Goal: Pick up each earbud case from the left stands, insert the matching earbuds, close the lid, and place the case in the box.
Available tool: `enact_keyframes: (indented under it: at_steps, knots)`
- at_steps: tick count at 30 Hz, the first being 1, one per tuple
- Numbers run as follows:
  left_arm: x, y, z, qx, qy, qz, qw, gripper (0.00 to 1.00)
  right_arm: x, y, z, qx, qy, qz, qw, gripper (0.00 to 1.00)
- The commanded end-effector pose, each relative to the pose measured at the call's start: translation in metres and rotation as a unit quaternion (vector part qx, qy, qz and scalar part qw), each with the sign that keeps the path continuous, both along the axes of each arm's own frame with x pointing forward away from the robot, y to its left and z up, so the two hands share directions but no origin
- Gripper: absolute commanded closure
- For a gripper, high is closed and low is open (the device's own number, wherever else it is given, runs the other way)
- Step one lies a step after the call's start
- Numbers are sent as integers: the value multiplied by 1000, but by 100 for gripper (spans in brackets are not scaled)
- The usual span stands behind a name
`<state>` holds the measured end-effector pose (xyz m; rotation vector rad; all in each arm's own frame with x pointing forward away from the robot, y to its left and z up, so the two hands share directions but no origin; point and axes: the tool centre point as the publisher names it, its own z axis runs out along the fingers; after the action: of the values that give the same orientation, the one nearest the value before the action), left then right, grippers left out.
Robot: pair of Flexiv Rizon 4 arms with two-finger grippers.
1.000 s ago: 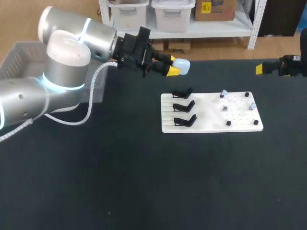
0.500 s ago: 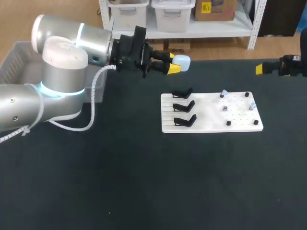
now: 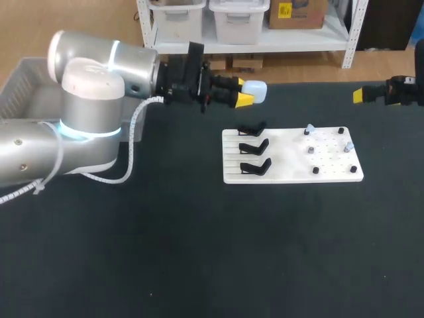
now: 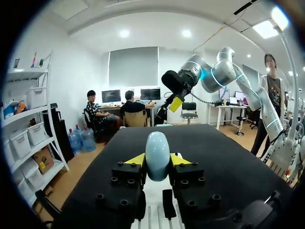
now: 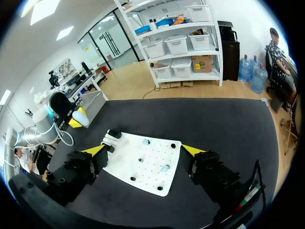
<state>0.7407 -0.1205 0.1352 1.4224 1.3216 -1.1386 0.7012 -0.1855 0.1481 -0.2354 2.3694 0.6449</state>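
Note:
A pale blue earbud case point(image 3: 257, 91) is held in the air beyond the far left corner of the white board point(image 3: 291, 173), with my left gripper point(image 3: 246, 95) shut on it. In the left wrist view the case point(image 4: 157, 153) stands upright between the yellow tips. Three black stands point(image 3: 254, 146) on the board's left side are bare. Small earbuds point(image 3: 309, 128) sit among black pegs on its right side. My right gripper point(image 5: 143, 150) hovers open beyond the board's far right corner, holding nothing, at the table's far right point(image 3: 358, 95).
A grey translucent box point(image 3: 26, 83) stands at the table's far left, behind my left arm. The dark tabletop point(image 3: 212, 252) stretches in front of the board.
My left arm has turned its wrist and carried the case slightly to the right. The right arm has not moved.

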Motion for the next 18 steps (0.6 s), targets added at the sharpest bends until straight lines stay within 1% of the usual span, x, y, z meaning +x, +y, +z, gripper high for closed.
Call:
enact_keyframes:
  at_steps: [1,7,18]
  knots:
    - [5,-1,-6,-8,2,-6,1000,100,0,0,1,-1,0,-1,1000,0]
    - [6,-1,-7,-22,5,-8,1000,100,0,0,1,-1,0,-1,1000,0]
    - [6,0,-5,-18,-3,-14,1000,100,0,0,1,-1,0,-1,1000,0]
